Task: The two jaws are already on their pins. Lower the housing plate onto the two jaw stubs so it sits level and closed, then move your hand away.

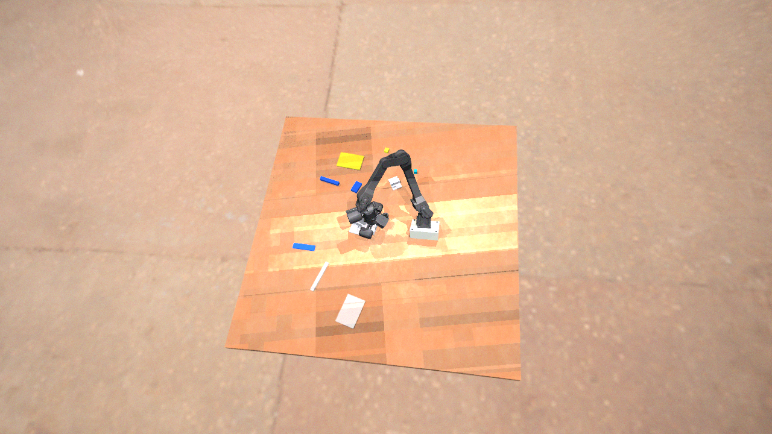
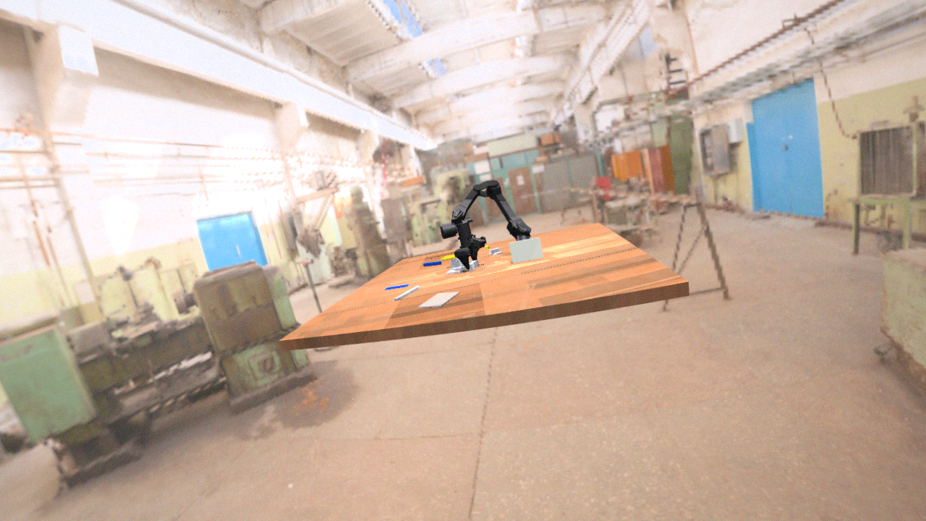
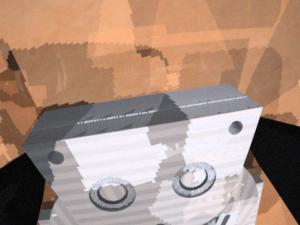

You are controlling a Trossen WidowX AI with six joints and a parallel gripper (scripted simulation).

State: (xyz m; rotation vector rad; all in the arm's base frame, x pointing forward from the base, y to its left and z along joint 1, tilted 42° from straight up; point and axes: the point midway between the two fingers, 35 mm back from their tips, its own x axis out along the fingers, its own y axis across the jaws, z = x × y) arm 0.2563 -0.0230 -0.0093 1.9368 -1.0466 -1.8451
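Spanning the worktop from a base inside its right edge, as seen from the top, the arm places the gripper between the left and right edges, with its jaws wide apart and clamping nothing. A white panel lies toward the bottom edge and a yellow panel nearer the top-left corner. The housing plate lies between the open fingers, well inside all edges; full seating cannot be confirmed.
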